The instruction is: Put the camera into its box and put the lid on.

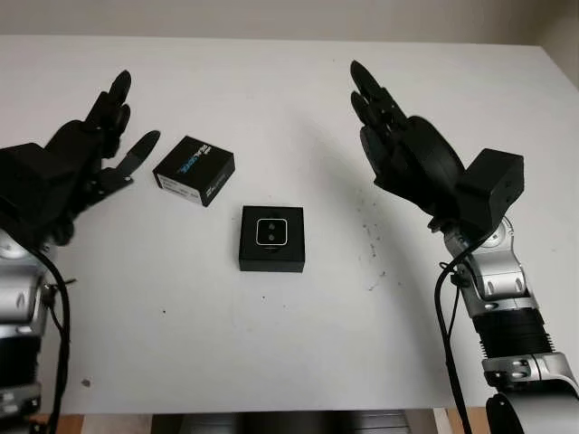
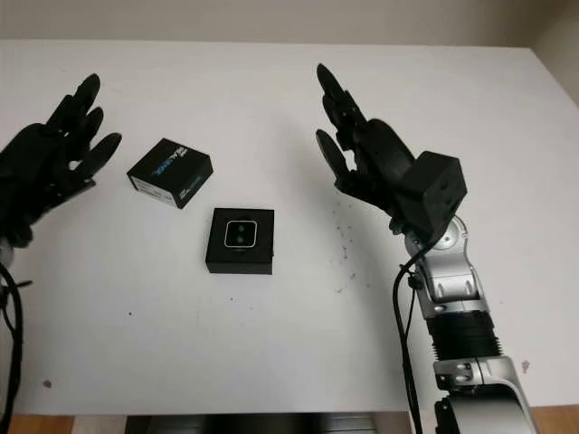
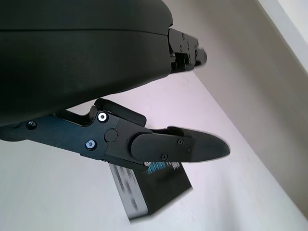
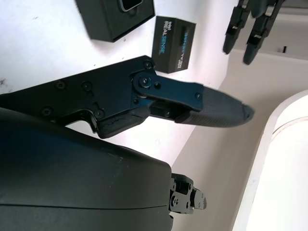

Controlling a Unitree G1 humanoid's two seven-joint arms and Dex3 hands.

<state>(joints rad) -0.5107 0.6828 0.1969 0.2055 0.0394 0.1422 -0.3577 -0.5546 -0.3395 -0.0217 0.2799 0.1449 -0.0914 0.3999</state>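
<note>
While the camera already sits in its box, both hands, left hand and right hand, are held open and empty, flanking the lid.

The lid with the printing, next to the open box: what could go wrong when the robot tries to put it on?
1. The lid lies askew to the box, so it may go on crooked.
2. The left robot hand, open beside the lid, might nudge it away.
3. The open right robot hand could knock the box, with the camera inside.
</note>
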